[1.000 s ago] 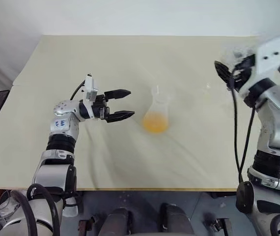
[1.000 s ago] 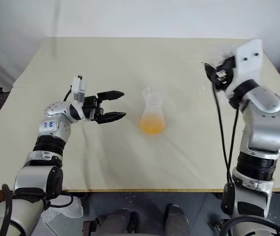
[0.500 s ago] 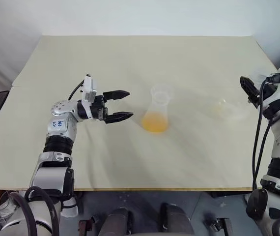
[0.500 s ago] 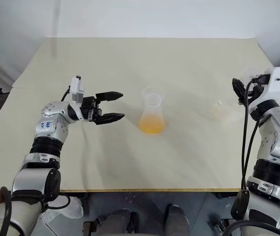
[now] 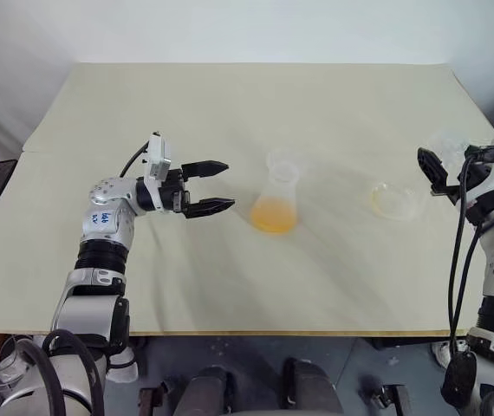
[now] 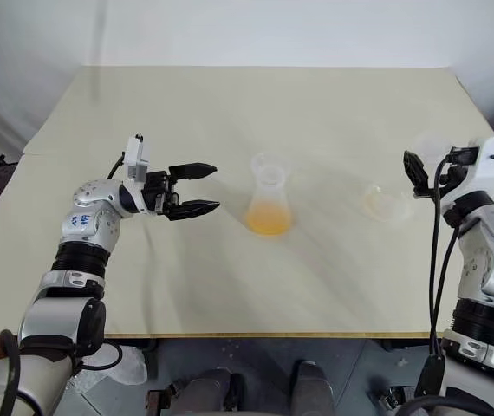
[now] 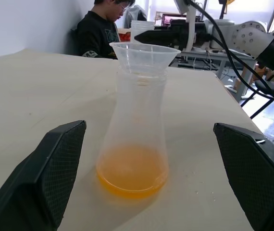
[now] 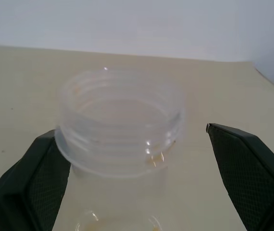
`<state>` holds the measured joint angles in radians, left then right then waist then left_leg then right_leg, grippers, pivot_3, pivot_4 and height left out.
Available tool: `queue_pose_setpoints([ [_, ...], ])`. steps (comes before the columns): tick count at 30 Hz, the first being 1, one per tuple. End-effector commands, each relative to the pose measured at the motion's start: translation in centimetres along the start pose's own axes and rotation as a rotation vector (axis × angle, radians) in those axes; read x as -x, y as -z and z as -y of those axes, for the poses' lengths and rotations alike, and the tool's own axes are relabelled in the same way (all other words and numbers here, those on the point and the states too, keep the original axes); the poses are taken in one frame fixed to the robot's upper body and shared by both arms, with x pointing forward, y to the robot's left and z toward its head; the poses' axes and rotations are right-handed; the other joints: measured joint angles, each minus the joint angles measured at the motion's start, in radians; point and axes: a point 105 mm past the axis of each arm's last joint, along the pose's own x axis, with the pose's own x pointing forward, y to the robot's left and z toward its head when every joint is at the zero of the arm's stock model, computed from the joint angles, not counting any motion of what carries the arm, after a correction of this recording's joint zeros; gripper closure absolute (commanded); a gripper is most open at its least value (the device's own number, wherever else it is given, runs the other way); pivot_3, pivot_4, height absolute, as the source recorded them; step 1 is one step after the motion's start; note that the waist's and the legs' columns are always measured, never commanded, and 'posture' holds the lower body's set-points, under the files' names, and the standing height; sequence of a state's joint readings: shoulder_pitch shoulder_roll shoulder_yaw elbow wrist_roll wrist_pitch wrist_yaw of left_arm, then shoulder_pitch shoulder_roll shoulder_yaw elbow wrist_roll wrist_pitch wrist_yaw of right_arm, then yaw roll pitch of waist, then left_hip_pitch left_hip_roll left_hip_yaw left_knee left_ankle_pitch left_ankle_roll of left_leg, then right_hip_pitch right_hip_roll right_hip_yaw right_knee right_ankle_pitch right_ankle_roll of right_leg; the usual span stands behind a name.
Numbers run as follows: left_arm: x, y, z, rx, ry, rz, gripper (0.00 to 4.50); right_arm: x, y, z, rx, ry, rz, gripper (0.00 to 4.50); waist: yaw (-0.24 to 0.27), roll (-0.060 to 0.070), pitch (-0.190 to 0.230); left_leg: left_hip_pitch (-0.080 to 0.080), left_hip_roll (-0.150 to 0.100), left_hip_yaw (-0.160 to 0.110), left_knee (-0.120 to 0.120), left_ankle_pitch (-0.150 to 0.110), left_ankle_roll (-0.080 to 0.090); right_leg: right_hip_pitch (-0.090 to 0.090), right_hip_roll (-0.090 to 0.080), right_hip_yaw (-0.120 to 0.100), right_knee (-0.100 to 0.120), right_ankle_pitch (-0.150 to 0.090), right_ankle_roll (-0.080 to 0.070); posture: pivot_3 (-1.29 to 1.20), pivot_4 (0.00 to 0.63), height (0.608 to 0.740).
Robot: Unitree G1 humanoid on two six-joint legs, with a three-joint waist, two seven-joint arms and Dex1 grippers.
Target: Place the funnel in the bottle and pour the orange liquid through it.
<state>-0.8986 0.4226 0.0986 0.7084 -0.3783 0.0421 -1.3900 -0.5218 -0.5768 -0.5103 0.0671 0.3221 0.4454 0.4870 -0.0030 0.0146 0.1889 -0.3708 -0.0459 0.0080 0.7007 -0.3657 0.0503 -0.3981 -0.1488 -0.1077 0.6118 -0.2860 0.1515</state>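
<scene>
From the head views, the bottle [image 5: 275, 201] stands upright near the middle of the desk [image 5: 230, 113], its long axis vertical and its slim neck pointing straight up. The funnel [image 5: 282, 162] sits in that neck, wide rim uppermost, stem down inside. The orange liquid [image 5: 273, 217] lies as a shallow layer in the bottle's wide base. The left hand [image 5: 216, 185] hovers just above the desk with its two black fingers spread, pointing sideways at the bottle; the bottle stands a short way beyond the fingertips, not touching them. The right hand [image 5: 429, 172] is well off to the other side of the bottle, at the desk's right edge, fingers spread and holding nothing. Just beside it, on the side towards the bottle, a clear vessel [image 5: 393, 200] with orange traces rests on the desk.

In the left wrist view, the bottle [image 7: 136, 130] stands straight ahead between the two spread fingers [image 7: 48, 175], apart from both, with the funnel's rim [image 7: 144, 50] crowning the neck and the liquid [image 7: 132, 177] pooled at the bottom. A person [image 7: 101, 29] sits beyond the far edge of the desk.

In the right wrist view, the clear ribbed vessel [image 8: 120, 120] sits right in front of the hand between its open fingers [image 8: 29, 185], its mouth facing up; whether the near finger touches it I cannot tell.
</scene>
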Motion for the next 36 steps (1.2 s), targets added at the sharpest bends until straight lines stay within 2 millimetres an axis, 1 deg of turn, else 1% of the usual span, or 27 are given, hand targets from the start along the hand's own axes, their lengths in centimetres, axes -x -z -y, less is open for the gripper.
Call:
queue_pose_setpoints([
  [1, -0.2, -0.7, 0.1, -0.036, 0.008, 0.008, 0.0, 0.3, -3.3, -0.9, 0.045, -0.059, 0.076, 0.02, 0.0, 0.0, 0.0, 0.0, 0.0, 0.0, 0.0, 0.0, 0.0, 0.0, 0.0, 0.0, 0.0, 0.0, 0.0, 0.0, 0.15, 0.74],
  [3, -0.1, -0.6, 0.1, -0.033, 0.003, 0.007, 0.0, 0.5, -3.7, -1.5, 0.054, -0.098, 0.074, 0.02, 0.0, 0.0, 0.0, 0.0, 0.0, 0.0, 0.0, 0.0, 0.0, 0.0, 0.0, 0.0, 0.0, 0.0, 0.0, 0.0, 0.15, 0.74],
  [6, 0.2, -0.3, -0.1, -0.038, -0.028, -0.006, 0.0, 1.1, -4.6, -3.2, 0.093, -0.206, 0.07, 0.02, 0.001, 0.0, 0.0, 0.0, 0.0, 0.0, 0.0, 0.0, 0.0, 0.0, 0.0, 0.0, 0.0, 0.0, 0.0, 0.0, 0.15, 0.74],
  [7, 0.3, -0.3, -0.2, -0.04, -0.033, -0.005, 0.0, 1.2, -4.7, -3.4, 0.097, -0.221, 0.069, 0.02, 0.002, 0.0, 0.0, 0.0, 0.0, 0.0, 0.0, 0.0, 0.0, 0.0, 0.0, 0.0, 0.0, 0.0, 0.0, 0.0, 0.15, 0.74],
  [10, 0.7, -0.1, -0.4, -0.06, -0.069, -0.022, 0.0, 1.4, -6.0, -3.2, 0.14, -0.236, 0.088, 0.02, 0.004, 0.0, 0.0, 0.0, 0.0, 0.0, 0.0, 0.0, 0.0, 0.0, 0.0, 0.0, 0.0, 0.0, 0.0, 0.0, 0.15, 0.74],
  [12, 0.8, 0.1, -0.6, -0.065, -0.094, -0.031, 0.0, 1.8, -6.6, -3.7, 0.157, -0.287, 0.096, 0.02, 0.004, 0.0, 0.0, 0.0, 0.0, 0.0, 0.0, 0.0, 0.0, 0.0, 0.0, 0.0, -0.001, 0.0, 0.0, 0.0, 0.15, 0.74],
  [14, 1.1, 0.1, -0.9, -0.062, -0.133, -0.042, 0.0, 2.8, -7.0, -5.1, 0.167, -0.398, 0.09, 0.02, 0.003, 0.0, 0.0, 0.0, 0.0, 0.0, 0.0, 0.0, 0.0, 0.0, 0.0, 0.0, -0.001, 0.0, 0.0, 0.0, 0.15, 0.74],
  [15, 1.4, 0.0, -0.9, -0.061, -0.147, -0.045, 0.0, 3.8, -7.0, -6.2, 0.173, -0.484, 0.072, 0.02, 0.005, 0.0, 0.0, 0.0, 0.0, 0.0, 0.0, 0.0, 0.0, 0.0, 0.0, 0.0, -0.001, 0.0, 0.0, 0.0, 0.15, 0.74],
  [16, 1.7, -0.1, -0.7, -0.083, -0.148, -0.038, 0.0, 5.1, -6.5, -7.4, 0.179, -0.581, 0.037, 0.02, 0.005, -0.001, 0.0, 0.0, 0.0, 0.0, 0.0, 0.0, 0.0, 0.0, 0.0, 0.0, -0.001, 0.0, 0.0, 0.0, 0.15, 0.74],
  [17, 1.9, -0.2, -0.5, -0.101, -0.146, -0.032, 0.0, 6.0, -6.1, -8.1, 0.181, -0.644, 0.01, 0.02, 0.007, -0.001, 0.001, 0.0, 0.001, -0.001, 0.0, 0.0, 0.0, 0.0, 0.0, -0.001, -0.001, 0.0, 0.0, 0.0, 0.15, 0.74],
  [19, 2.8, 0.4, 0.2, -0.089, -0.128, -0.056, 0.0, 8.3, -4.3, -9.0, 0.196, -0.753, -0.108, 0.02, 0.011, -0.001, 0.001, -0.001, 0.0, -0.001, 0.0, 0.0, 0.0, 0.001, 0.0, -0.001, -0.002, 0.0, 0.0, 0.0, 0.15, 0.74],
  [21, 3.8, 0.8, 0.5, -0.052, -0.141, -0.068, 0.0, 10.1, -3.0, -9.0, 0.183, -0.798, -0.168, 0.02, 0.017, -0.002, 0.001, 0.0, 0.0, 0.0, 0.0, 0.0, 0.0, 0.002, 0.0, -0.001, -0.003, 0.0, 0.0, 0.0, 0.15, 0.74],
  [25, 4.9, 1.1, 0.9, -0.026, -0.153, -0.076, 0.0, 11.8, -1.9, -8.9, 0.163, -0.821, -0.188, 0.02, 0.028, -0.002, 0.001, 0.001, 0.0, 0.001, 0.002, 0.0, 0.001, 0.004, 0.0, 0.0, -0.004, 0.0, 0.001, 0.0, 0.15, 0.74],
  [28, 6.8, 1.8, 2.0, 0.009, -0.134, -0.109, 0.0, 13.6, 1.0, -8.4, 0.136, -0.837, -0.268, 0.02, 0.031, -0.004, 0.0, 0.002, 0.001, 0.0, 0.003, 0.0, 0.001, 0.005, 0.0, 0.0, -0.004, 0.0, 0.001, 0.0, 0.15, 0.74],
  [29, 7.4, 2.0, 2.3, 0.013, -0.125, -0.12, 0.0, 13.9, 1.7, -8.2, 0.118, -0.826, -0.27, 0.02, 0.029, -0.004, 0.0, 0.002, 0.001, -0.001, 0.003, 0.0, 0.001, 0.005, 0.0, -0.001, -0.004, 0.0, 0.001, 0.0, 0.15, 0.74],
  [31, 7.6, 1.9, 2.4, 0.006, -0.122, -0.12, 0.0, 13.9, 2.6, -7.8, 0.112, -0.803, -0.27, 0.02, 0.027, -0.004, 0.0, 0.002, 0.0, 0.0, 0.002, -0.001, 0.0, 0.005, 0.0, -0.001, -0.004, 0.0, 0.001, 0.0, 0.15, 0.74],
  [34, 7.6, 1.5, 2.3, -0.005, -0.127, -0.106, 0.0, 13.7, 3.2, -7.8, 0.104, -0.802, -0.273, 0.02, 0.029, -0.004, 0.0, 0.002, -0.001, 0.001, 0.002, 0.0, 0.001, 0.005, -0.001, 0.0, -0.005, 0.001, 0.001, 0.0, 0.15, 0.74],
  [36, 7.7, 1.2, 2.6, 0.011, -0.114, -0.088, 0.0, 13.6, 3.3, -8.0, 0.091, -0.805, -0.262, 0.02, 0.03, -0.004, 0.0, 0.002, 0.0, 0.0, 0.003, 0.0, 0.001, 0.006, -0.001, 0.0, -0.005, 0.001, 0.001, 0.0, 0.15, 0.74],
])
